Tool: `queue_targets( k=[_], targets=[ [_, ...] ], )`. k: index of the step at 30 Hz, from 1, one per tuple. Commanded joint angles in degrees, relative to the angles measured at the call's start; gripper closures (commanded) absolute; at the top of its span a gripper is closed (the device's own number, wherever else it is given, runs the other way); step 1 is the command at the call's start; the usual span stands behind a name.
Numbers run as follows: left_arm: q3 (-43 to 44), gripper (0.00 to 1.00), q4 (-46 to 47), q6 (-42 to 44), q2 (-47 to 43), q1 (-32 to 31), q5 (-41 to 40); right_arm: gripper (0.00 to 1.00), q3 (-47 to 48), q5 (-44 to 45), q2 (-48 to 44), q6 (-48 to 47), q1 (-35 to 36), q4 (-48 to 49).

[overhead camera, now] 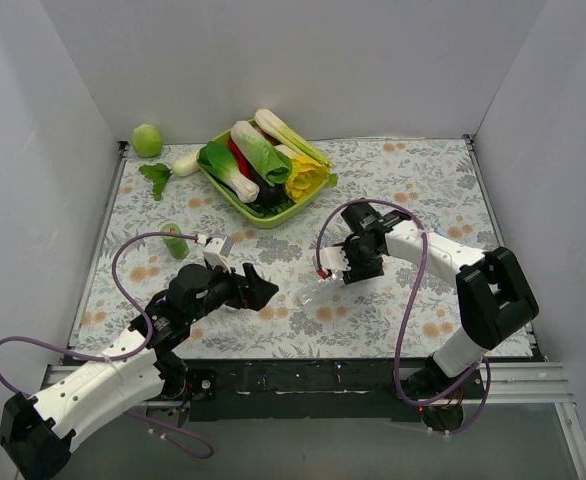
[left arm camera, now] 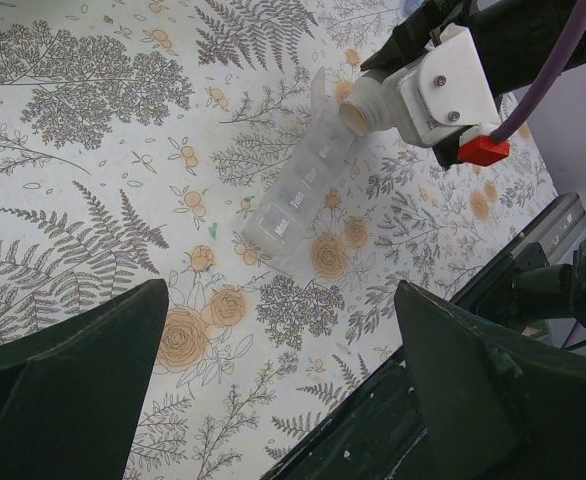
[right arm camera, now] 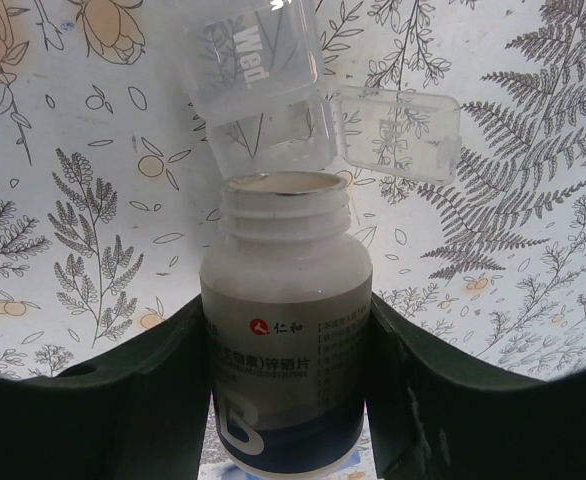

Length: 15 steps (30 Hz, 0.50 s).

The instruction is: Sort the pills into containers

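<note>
Clear pill-organiser strip [right arm camera: 258, 70] just beyond the white bottle [right arm camera: 285, 290] in right claw [right arm camera: 288, 345]

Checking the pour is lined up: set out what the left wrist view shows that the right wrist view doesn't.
Left wrist only: the pill organiser end to end, its Mon lid, the rail at the table's edge, and the empty, open left gripper. Right wrist only: the printed label on the pill bottle and a look into the open compartment beyond its mouth. Both: the uncapped bottle held by the right gripper, mouth at the organiser's end, over the floral cloth.
</note>
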Motion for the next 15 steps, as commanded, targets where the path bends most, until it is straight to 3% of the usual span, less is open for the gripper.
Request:
queue_targets(
  k=[1,15],
  targets=[
    [-0.39,0.02,0.25,-0.05,-1.26,-0.23,-0.5,0.94,2.7,1.33,0.45,0.51,0.81,-2.03],
    [-1.1,0.02,0.17,-0.49,-2.41,-0.23,-0.41,0.94,3.76,3.0,1.59,1.74,2.04,-3.26]
  ],
)
